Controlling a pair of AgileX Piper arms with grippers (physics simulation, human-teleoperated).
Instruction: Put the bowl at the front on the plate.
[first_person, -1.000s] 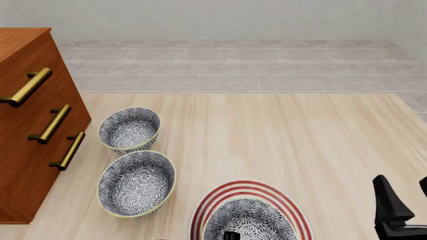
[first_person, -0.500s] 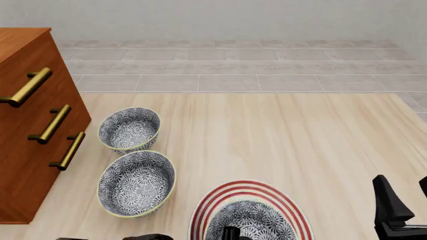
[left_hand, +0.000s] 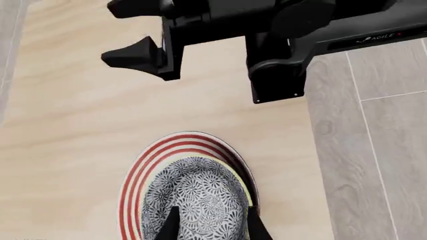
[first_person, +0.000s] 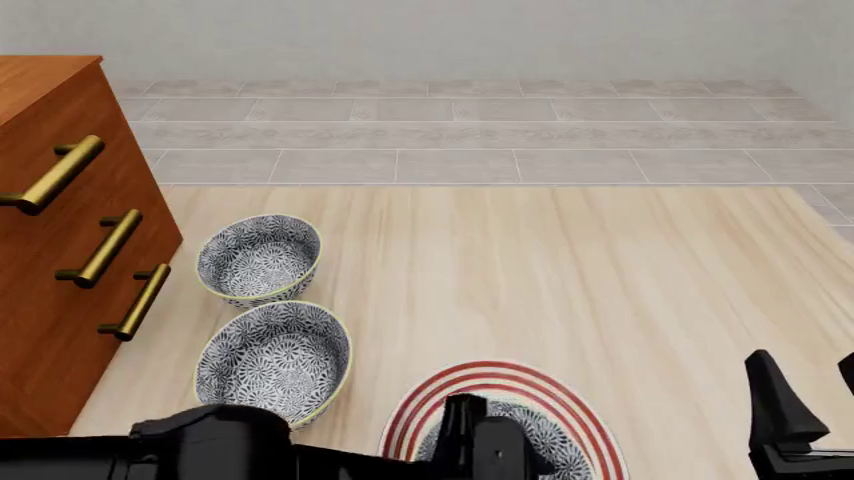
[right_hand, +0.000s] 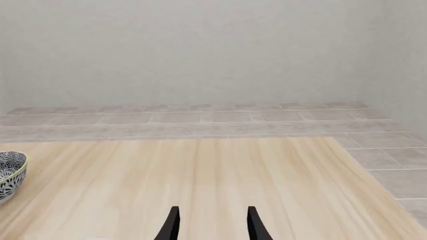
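Since a second ago the left arm's black body has slid into the bottom of the front view, covering the near part of the bowl (first_person: 541, 440), which hasn't budged from its spot on the plate (first_person: 501, 380). So the bowl sits inside the red rings, roughly centred, upright, with the plate at the near edge of the table (first_person: 561, 270). Looks like the placing part is basically done.

Key relation: in the left wrist view the bowl (left_hand: 197, 197) lies off to the side of the left claw (left_hand: 212, 225), below it in the picture, with the two dark fingers spread apart over bare table. I can't see them touching the rim, so I'd call it let go, fingers parted with nothing between them. The bowl is round, so no long axis to fuss over.

Left arm is clearly the nearer one, lying across the bottom of the front view and reaching in from the left. The right claw (first_person: 814, 385) sits well apart at the lower right, fingers parted and holding nothing; its own camera just looks out over bare table. The other two bowls (first_person: 274, 365) sit by the wooden cabinet (first_person: 54, 250), out of the way.

My guess is the next move is just backing the left claw off without nudging the rim.
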